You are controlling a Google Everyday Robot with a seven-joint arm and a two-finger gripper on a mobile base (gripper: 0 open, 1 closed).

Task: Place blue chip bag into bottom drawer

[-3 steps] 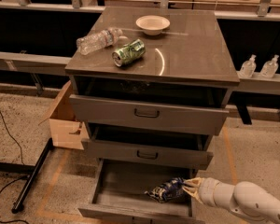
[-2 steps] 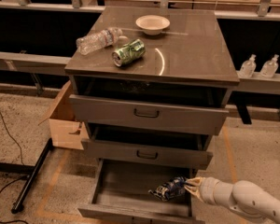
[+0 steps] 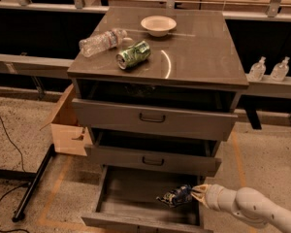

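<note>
The blue chip bag, dark and crumpled with white patches, is inside the open bottom drawer, near its right side and just above the grey floor. My gripper reaches in from the lower right on a white arm. It is shut on the bag's right end. The two drawers above stand slightly pulled out.
On the cabinet top lie a green can, a clear plastic bottle and a white bowl. A cardboard box and a black stand leg are on the floor to the left. Two bottles stand at the right.
The gripper and the bag have moved down; they stay at the right side of the open bottom drawer.
</note>
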